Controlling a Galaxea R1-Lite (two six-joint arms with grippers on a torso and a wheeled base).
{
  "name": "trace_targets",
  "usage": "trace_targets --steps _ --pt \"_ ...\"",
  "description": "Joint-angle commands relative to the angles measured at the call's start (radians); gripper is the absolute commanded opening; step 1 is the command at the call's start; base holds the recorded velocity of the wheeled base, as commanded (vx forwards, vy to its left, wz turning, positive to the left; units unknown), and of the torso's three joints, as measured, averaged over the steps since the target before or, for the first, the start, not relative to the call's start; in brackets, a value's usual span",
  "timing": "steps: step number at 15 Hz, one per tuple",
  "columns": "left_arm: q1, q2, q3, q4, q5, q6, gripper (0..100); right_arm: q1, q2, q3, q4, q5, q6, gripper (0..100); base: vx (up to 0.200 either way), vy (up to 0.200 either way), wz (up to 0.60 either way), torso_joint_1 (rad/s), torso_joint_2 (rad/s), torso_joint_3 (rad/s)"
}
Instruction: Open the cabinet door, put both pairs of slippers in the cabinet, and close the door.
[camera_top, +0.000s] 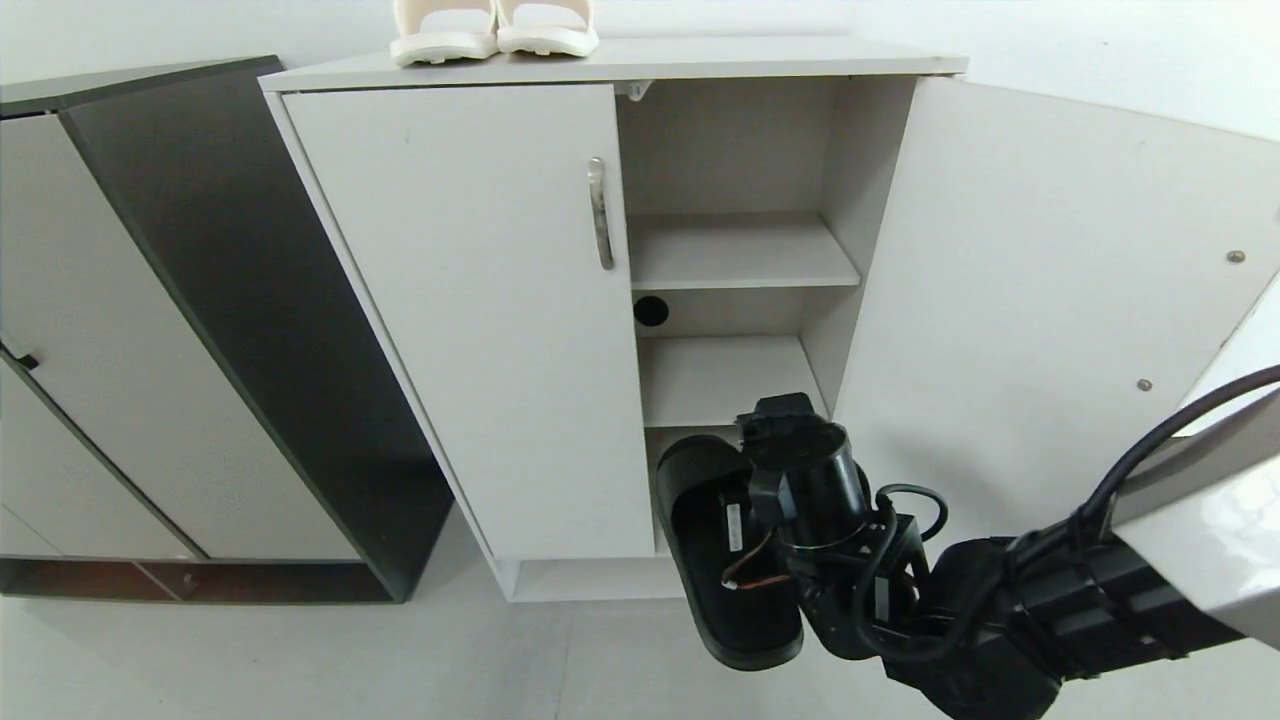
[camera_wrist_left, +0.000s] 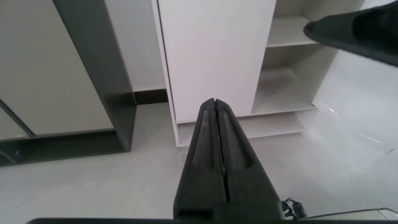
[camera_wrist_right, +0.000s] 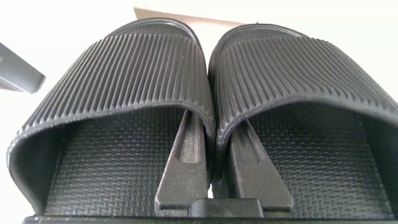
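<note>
Pale floor (camera_top: 300, 660) fronts a white cabinet (camera_top: 750, 62), its right door (camera_top: 1050, 300) wide open. At 5 o'clock in the head view the black pair (camera_top: 715, 540) hangs at the lowest opening, long axis 12 to 6 and toes at 12, one slipper hidden behind the wrist. The right gripper (camera_wrist_right: 214, 124) is clenched on the pair's touching inner walls and the left gripper (camera_wrist_left: 214, 106) is closed on nothing, while of the two pairs, four slippers in all, the white pair (camera_top: 495, 30) sits on top at 11 o'clock, partly cut off.
</note>
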Motion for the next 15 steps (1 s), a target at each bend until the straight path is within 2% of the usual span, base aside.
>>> trace_targets --steps 1,10,12,15 --pt "0.0 0.002 0.0 0.0 0.0 0.0 0 -0.003 0.062 -0.007 -0.006 -0.001 0.001 0 0.0 0.0 0.0 0.0 0.0 0.0" --pt "0.0 0.002 0.0 0.0 0.0 0.001 0 -0.002 0.1 -0.021 -0.109 -0.072 -0.025 0 0.0 0.0 0.0 0.003 0.0 -0.178" --pt "0.0 0.002 0.0 0.0 0.0 0.001 0 -0.002 0.117 -0.019 -0.172 -0.072 -0.053 0 0.0 0.0 0.0 0.007 0.0 -0.193" --pt "0.0 0.002 0.0 0.0 0.0 0.0 0 -0.003 0.129 -0.002 -0.36 -0.078 -0.128 0 0.0 0.0 0.0 0.002 0.0 -0.164"
